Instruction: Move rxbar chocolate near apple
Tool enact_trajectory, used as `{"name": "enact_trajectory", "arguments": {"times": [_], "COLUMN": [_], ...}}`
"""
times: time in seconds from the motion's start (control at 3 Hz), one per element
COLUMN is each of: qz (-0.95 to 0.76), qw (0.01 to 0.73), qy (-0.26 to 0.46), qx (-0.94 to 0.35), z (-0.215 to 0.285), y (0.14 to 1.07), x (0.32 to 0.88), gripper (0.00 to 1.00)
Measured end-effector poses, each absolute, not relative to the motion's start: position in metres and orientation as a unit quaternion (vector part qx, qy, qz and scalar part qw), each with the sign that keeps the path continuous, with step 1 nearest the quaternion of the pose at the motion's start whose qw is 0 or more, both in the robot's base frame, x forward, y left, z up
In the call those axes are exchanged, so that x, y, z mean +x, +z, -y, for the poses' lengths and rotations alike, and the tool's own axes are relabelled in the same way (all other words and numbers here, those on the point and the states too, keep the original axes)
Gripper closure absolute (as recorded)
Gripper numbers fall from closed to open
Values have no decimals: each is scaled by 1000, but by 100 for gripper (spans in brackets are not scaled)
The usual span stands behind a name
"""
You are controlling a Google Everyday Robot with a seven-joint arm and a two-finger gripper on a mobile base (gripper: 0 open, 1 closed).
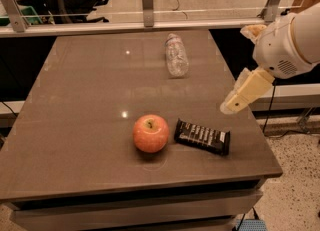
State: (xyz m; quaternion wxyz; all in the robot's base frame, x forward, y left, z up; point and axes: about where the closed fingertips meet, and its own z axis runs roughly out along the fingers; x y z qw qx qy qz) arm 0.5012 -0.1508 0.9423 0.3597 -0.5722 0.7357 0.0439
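Gripper (237, 70) beside table (90, 100) edge, arm (295, 40) cropped

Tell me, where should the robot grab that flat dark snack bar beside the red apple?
Probably from straight above, pinching the flat dark-wrapped snack bar across its narrow width at mid-length: it lies flat, and the round red apple sits by its left end. The hand hovers open, up to the bar's right.

Red-orange apple (150, 133) with yellowish speckles; rxbar chocolate (202, 136) in a black wrapper with white lettering; clear bottle (176, 55); grey-brown desk (85, 100); cream-and-white gripper (238, 70) above the desk's right edge, jaws parted.
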Motion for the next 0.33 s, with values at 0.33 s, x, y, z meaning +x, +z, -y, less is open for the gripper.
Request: {"name": "enact_trajectory", "arguments": {"times": [0.33], "qz": [-736], "qw": [359], "qy": [44], "qx": [-572], "z": [151], "y": [942], "x": [501], "gripper": [0]}}
